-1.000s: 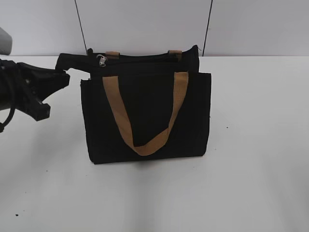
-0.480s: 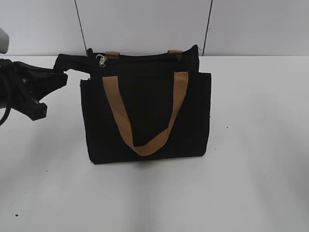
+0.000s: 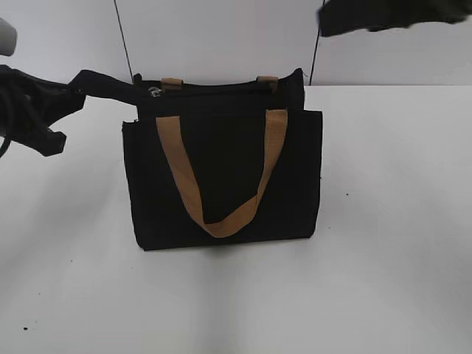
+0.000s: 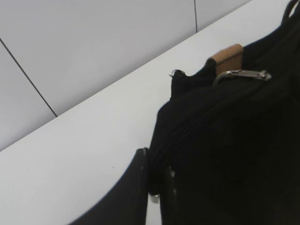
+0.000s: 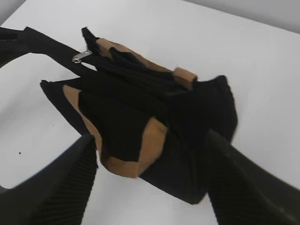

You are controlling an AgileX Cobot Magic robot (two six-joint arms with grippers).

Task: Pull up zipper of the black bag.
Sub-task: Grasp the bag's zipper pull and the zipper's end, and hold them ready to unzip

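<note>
On the white table point(image 3: 383, 221) stands the black bag point(image 3: 221, 177), upright, with 2 tan handles point(image 3: 221, 214). At the bag's upper left corner the left gripper point(image 3: 74, 92) is clamped on a black fabric tab that stretches taut out from the bag's end; its wrist view shows a finger point(image 4: 136, 187) pressed against that dark cloth. The zipper point(image 3: 155, 91) sits just right of that corner, at the left end of the zip line, its silvery pull point(image 4: 243, 74) lying flat along the top edge.

Above the bag's right side the right gripper point(image 5: 150, 183) hangs with jaws spread wide and nothing between them, well clear of the bag.

The step in hand looks like bracing: 1 arm holds the bag's end while the other comes over. Next, the right gripper should probably descend to the pull, pinch it, and draw it rightward along the top, though from here I cannot tell how much of the zip is already closed.
</note>
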